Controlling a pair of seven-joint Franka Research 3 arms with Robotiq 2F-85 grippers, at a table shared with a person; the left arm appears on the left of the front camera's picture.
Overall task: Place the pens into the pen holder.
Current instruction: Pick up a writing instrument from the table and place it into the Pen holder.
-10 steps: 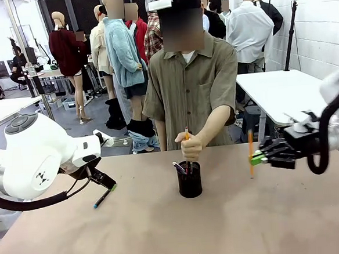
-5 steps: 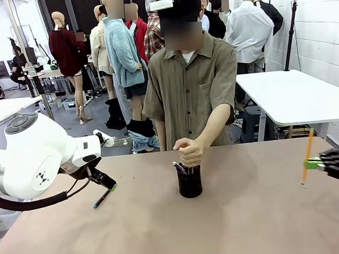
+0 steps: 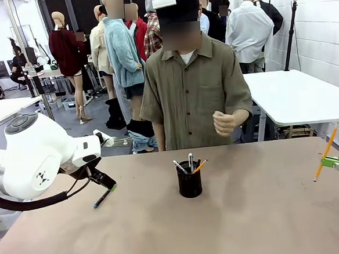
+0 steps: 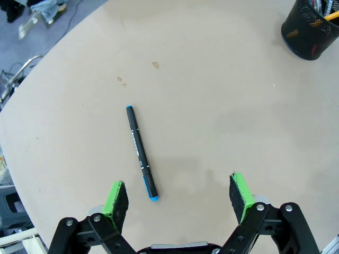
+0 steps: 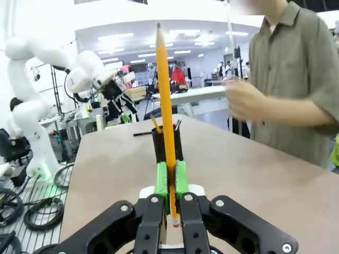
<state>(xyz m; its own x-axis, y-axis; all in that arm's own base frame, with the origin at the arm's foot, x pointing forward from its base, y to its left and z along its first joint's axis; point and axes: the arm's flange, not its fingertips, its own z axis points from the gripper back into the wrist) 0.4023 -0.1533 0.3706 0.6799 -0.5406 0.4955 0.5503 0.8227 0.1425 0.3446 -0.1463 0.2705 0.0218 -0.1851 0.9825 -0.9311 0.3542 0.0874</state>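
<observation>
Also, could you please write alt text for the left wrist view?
A dark pen with a teal-blue tip lies on the beige table, ahead of the open left gripper, untouched. A black wire-mesh pen holder holding pens stands at top right.

At the front, the picture's right edge cuts off most of my right pincer [image 3: 333, 162]. From my right wrist, the pencil [image 5: 165, 106] I grip covers the middle of the pen holder [image 5: 178, 147] behind it, and the person's hand [image 5: 242, 100] is a blur. From my left wrist, the pen holder sits in the top right corner, cropped by two edges. The pens [image 4: 332, 16] inside it barely show, too little to count.
</observation>
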